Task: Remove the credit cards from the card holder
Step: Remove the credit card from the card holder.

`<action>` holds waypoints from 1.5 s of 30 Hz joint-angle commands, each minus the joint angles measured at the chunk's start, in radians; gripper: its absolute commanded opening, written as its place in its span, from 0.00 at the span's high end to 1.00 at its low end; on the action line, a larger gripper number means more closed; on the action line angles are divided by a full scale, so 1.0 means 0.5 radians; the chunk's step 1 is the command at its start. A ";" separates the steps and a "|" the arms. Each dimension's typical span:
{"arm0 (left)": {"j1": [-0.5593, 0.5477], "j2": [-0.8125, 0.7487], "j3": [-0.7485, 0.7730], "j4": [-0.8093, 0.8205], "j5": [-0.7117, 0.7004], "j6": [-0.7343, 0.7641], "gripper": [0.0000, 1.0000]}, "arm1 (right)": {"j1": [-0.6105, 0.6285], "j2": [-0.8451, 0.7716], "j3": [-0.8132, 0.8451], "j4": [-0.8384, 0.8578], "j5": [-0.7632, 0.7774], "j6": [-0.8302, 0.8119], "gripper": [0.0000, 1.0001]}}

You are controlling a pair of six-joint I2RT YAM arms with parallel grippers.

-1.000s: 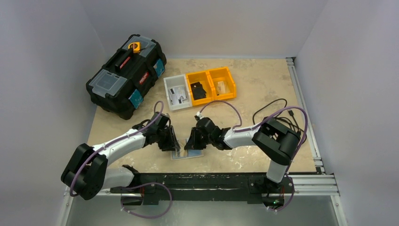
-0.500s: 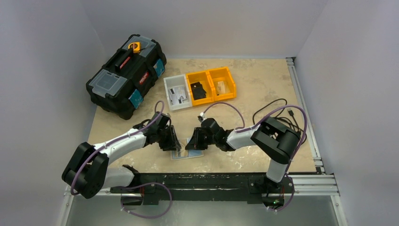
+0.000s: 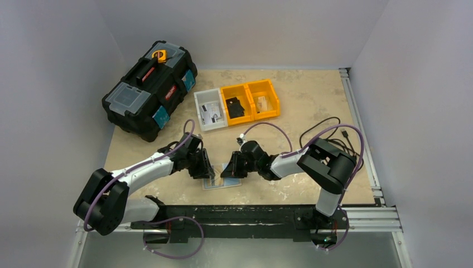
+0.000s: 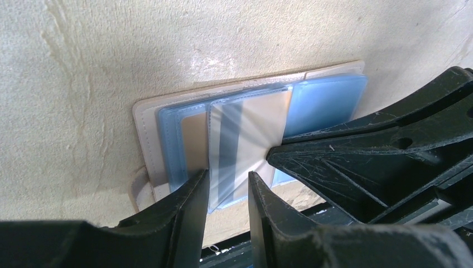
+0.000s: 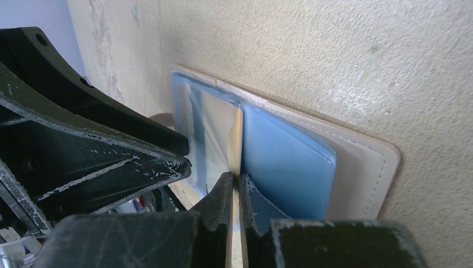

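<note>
So the card holder is lying open and flat on the table, close to the near edge and right between the two arms. From the left wrist cam you can see its pale stitched cover with a stack of bluish see-through sleeves on top. The credit cards are in those sleeves. One is pale with a grey stripe down it, and there's a tan one tucked beside it on the left.

The left end effector has its fingers a little apart, sitting at the near edge of the holder with the middle sleeve showing in the gap between them. I can't tell if it's actually squeezing anything or just pressing down there.

The right end effector comes in from the other side. Its fingers are almost together with a thin edge of that middle sleeve pinched between them. Honestly I can't tell if it's got the card itself or only the plastic. A blue sleeve lies flat just to the right of its fingers.

In the top view both end effectors, left and right, are low over the holder and nearly touching each other.
</note>
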State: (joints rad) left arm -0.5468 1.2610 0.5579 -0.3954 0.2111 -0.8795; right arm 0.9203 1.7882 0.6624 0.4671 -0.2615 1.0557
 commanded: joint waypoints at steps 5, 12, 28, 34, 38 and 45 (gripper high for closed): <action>-0.013 0.073 -0.079 -0.036 -0.168 0.055 0.67 | -0.055 0.010 -0.178 -0.378 -0.003 -0.076 1.00; -0.012 0.116 -0.080 -0.034 -0.178 0.074 0.65 | -0.091 -0.006 -0.238 -0.241 -0.091 -0.048 1.00; -0.102 0.162 -0.031 0.129 0.087 0.056 0.84 | -0.105 0.065 -0.136 -0.191 -0.174 -0.103 1.00; -0.127 0.018 0.045 0.094 0.162 0.024 0.98 | -0.104 0.012 -0.059 -0.387 -0.064 -0.177 0.92; -0.133 -0.075 0.090 0.039 0.179 0.017 1.00 | -0.104 -0.055 -0.024 -0.479 -0.003 -0.207 0.78; -0.155 -0.160 0.157 -0.151 0.028 0.005 1.00 | -0.092 -0.134 0.045 -0.636 0.101 -0.252 0.74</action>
State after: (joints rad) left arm -0.6178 1.2160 0.5808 -0.3973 0.2810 -0.8719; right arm 0.8764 1.7275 0.6769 0.3264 -0.3374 0.9997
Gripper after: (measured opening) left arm 0.003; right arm 0.252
